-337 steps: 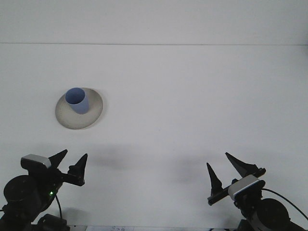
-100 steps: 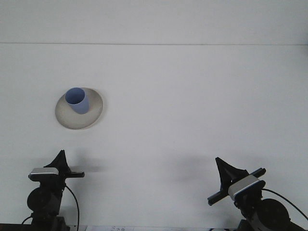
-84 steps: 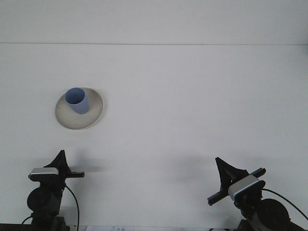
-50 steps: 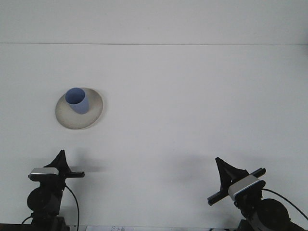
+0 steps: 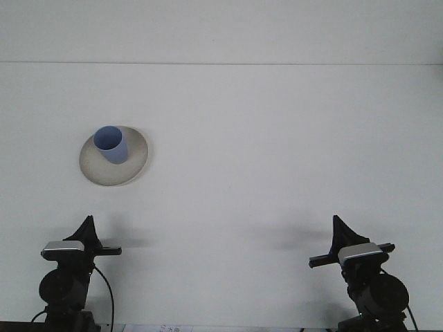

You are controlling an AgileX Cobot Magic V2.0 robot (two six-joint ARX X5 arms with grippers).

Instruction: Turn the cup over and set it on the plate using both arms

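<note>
A blue cup (image 5: 111, 144) stands upright, mouth up, on a round grey-white plate (image 5: 136, 164) at the left of the white table. My left gripper (image 5: 88, 225) is low at the near left edge, well in front of the plate; its fingers meet in one point and hold nothing. My right gripper (image 5: 340, 227) is low at the near right edge, far from the cup. It is also shut to a single tip and empty.
The white table (image 5: 263, 138) runs back to a white wall, with its far edge line across the top of the view. Both arm bases and their cables sit along the near edge.
The right gripper has turned and shifted right, now pointing straight ahead like the left one. Since 3.4 s ago both grippers went from open to shut. Cup and plate have not moved.
</note>
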